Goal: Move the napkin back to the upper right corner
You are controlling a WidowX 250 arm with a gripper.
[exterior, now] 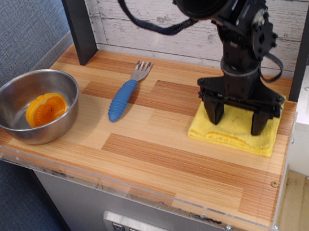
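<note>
The bright yellow napkin lies flat on the striped wooden tabletop at the right side, partway toward the back. My black gripper points straight down on it, fingers spread wide and both fingertips pressed on the cloth. The upper right corner, where the tabletop meets the whitewashed plank wall and a black post, lies just behind the napkin. The arm hides the napkin's back edge.
A steel bowl holding an orange object stands at the left front. A blue-handled fork lies mid-table toward the back. A black post stands at the back left. A clear acrylic rim runs along the front edge.
</note>
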